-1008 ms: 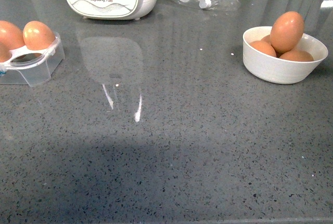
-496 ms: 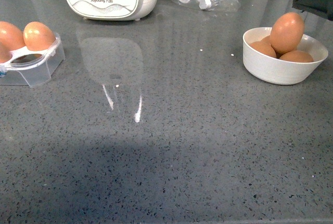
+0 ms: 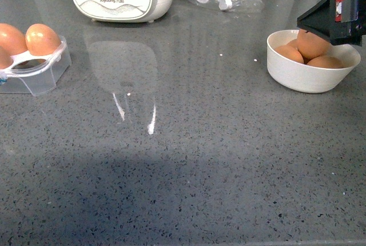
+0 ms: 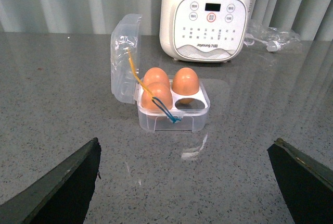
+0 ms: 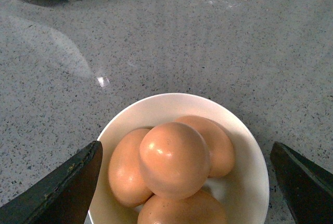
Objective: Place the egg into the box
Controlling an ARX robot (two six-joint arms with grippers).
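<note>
Now the right hand (image 5: 186, 146) hangs above the white bowl (image 5: 250, 151), its fingers spread wide to either side of the egg (image 5: 169, 164), which lies untouched on top of three other eggs. The left hand (image 4: 186, 143) is spread apart too, facing the box (image 4: 174, 117) on the worktop (image 4: 62, 78). The box's lid stands open, with three cups filled and one vacant.

- Bright, even, soft — glints in white streaks on the countertop (image 3: 152, 126).
- Dims into a broad shadow along the near edge.
- Sharp in all views.
</note>
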